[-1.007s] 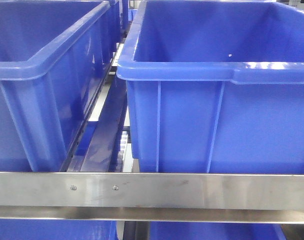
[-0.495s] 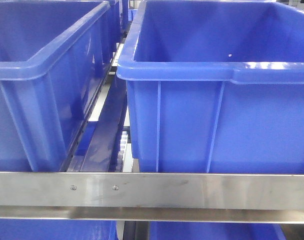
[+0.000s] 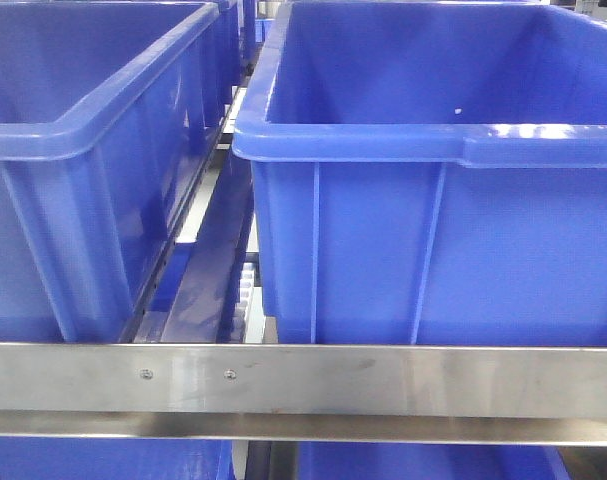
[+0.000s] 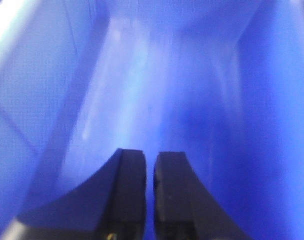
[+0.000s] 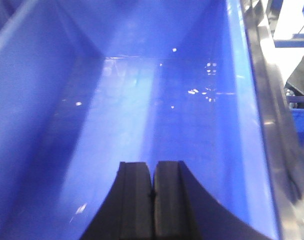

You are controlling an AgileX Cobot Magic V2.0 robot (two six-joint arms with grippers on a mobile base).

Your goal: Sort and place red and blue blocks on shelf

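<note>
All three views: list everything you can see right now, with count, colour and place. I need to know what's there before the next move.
Bins: two on the front camera's tier, blue, left and right; parts of more below the rail and behind.
Shelf rail: one, brushed steel, across the front below the bins, two screws at left.
Roller track: one, white, in the gap between the bins.
Bin floors: blue, no blocks visible in the left wrist or right wrist views.
Red and blue blocks: none in any view.
Left gripper: black, narrow gap, holding nothing.
Right gripper: black, shut, holding nothing.
</note>
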